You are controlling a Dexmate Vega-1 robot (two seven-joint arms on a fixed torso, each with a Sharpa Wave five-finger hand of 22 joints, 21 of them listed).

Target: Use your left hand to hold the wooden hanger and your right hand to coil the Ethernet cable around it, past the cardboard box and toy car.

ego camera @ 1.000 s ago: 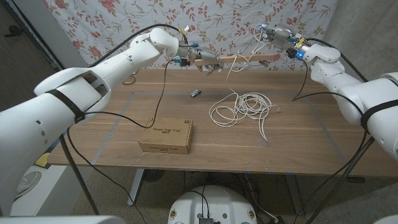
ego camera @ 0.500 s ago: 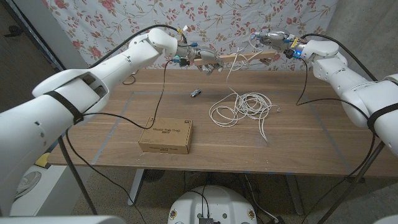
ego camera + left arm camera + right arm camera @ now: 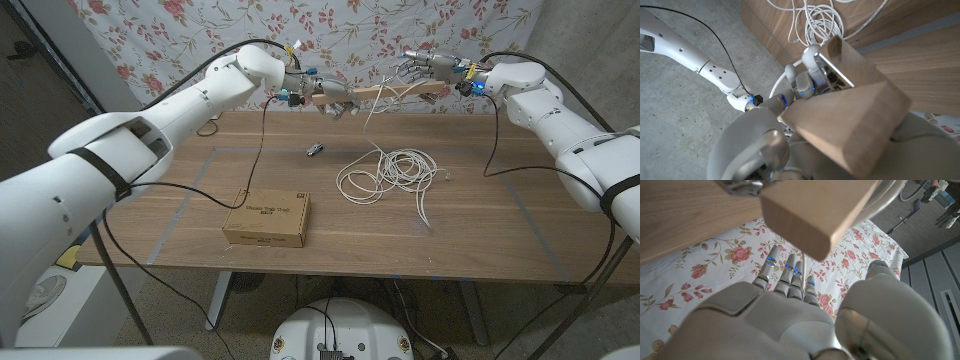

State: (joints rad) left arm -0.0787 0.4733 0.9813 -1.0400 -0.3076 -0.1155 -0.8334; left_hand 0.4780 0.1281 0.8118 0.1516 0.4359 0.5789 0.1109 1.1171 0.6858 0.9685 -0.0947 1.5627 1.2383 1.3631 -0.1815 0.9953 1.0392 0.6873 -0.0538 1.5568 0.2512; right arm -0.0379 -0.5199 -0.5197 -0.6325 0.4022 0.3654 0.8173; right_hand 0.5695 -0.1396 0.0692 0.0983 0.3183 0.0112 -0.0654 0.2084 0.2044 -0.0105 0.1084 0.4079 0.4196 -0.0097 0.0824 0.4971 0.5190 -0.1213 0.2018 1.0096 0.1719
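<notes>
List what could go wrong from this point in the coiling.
1. Most of the Ethernet cable lies in a loose tangle on the table; pulling it up may knot or drag the pile.
2. The left hand holds the wooden hanger at one end only, so cable tension could twist or tip it.
3. The right hand is at the hanger's far end; it is open and not gripping the strand, so the cable may slip.

The right robot hand (image 3: 790,315) reaches toward floral cloth (image 3: 705,280), just beside the wooden hanger (image 3: 817,205) end.
</notes>
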